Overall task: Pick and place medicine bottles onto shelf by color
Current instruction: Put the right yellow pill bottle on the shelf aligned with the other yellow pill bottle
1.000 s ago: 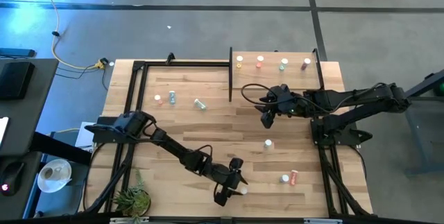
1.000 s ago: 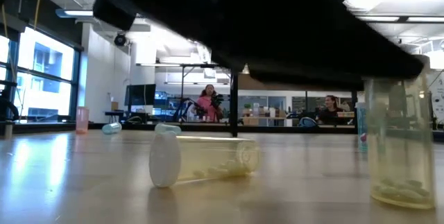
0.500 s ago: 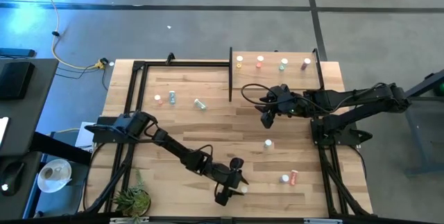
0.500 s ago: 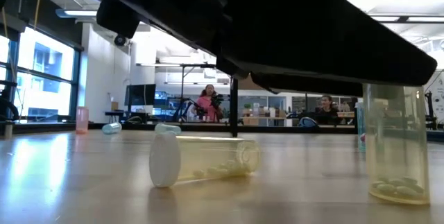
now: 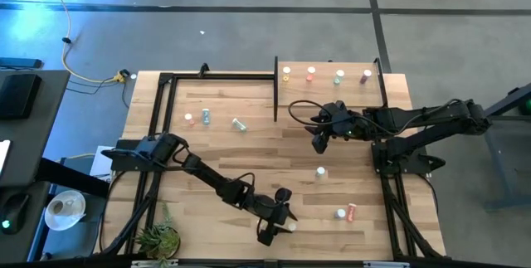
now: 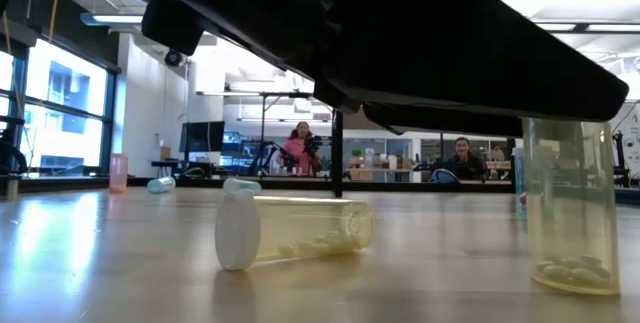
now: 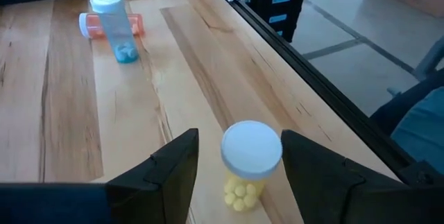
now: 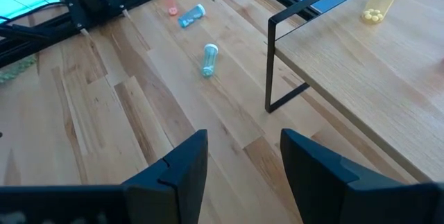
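Note:
A yellow medicine bottle [image 7: 251,156] with a white cap stands upright on the table near the front edge. My left gripper [image 7: 239,137] is open, one finger on each side of the cap; I see no touch. In the low view the same bottle [image 6: 570,213] stands under the dark gripper. The shelf [image 5: 332,94] at the far right carries a yellow, a pink, a teal and a purplish bottle [image 5: 366,76] in a row. My right gripper [image 5: 319,145] hovers open in front of the shelf, nothing between its fingers [image 8: 243,144].
A yellowish bottle [image 6: 290,228] lies on its side mid-table. A teal bottle [image 7: 111,23] stands by a lying pink one [image 7: 132,24] near the right rail [image 7: 277,44]. A pink bottle and two teal ones [image 5: 206,116] sit at the far left. A plant [image 5: 158,239] stands at the front left.
In the low view my left gripper's dark body has shifted a little over the upright yellow bottle, which stays standing where it was.

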Controlling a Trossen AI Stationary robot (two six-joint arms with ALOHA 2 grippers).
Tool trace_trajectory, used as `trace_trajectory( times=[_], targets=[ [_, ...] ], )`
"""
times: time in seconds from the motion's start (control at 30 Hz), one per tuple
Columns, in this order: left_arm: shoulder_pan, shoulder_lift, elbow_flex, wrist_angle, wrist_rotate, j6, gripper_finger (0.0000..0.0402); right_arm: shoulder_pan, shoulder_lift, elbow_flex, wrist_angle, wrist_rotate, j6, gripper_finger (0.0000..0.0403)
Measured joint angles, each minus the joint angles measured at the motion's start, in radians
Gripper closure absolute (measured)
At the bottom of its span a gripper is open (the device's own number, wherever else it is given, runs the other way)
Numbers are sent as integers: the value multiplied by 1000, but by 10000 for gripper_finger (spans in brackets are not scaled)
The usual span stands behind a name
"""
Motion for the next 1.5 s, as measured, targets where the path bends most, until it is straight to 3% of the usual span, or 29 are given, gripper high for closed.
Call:
trace_trajectory(
  times=[0.43, 0.73, 0.97, 1.5],
  targets=[
    [51, 0, 0, -7, 57, 8, 291, 0, 0, 0, 0, 0, 0, 229],
    [104, -12, -2, -6, 138, -15, 285, 0, -35, 0, 9, 1, 0, 229],
    [189, -43, -1, 6, 211, 0, 286, 0, -133, 0, 13, 73, -46, 229],
    [398, -309, 0, -227, 242, 142, 286, 0, -218, 0, -30, 79, -100, 229]
  ],
)
